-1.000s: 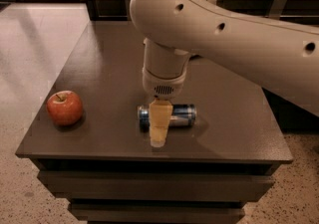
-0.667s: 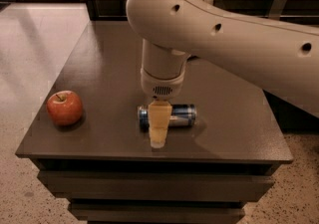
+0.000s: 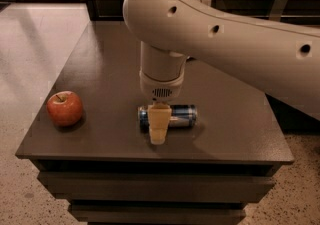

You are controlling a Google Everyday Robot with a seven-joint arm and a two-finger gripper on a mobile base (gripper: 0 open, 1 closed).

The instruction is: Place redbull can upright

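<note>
Redbull can (image 3: 181, 115) is lying on its side near the table's (image 3: 115, 59) 6 o'clock edge. End effector (image 3: 159, 126) is hanging straight down over the can's 9 o'clock end; whether it is gripping cannot be told. Apple (image 3: 65, 108) is sitting well apart at the can's 9 o'clock.

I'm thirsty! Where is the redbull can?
In the camera view, the redbull can lies sideways near the table's front edge, right of the apple, with the gripper down over its left end.
</note>
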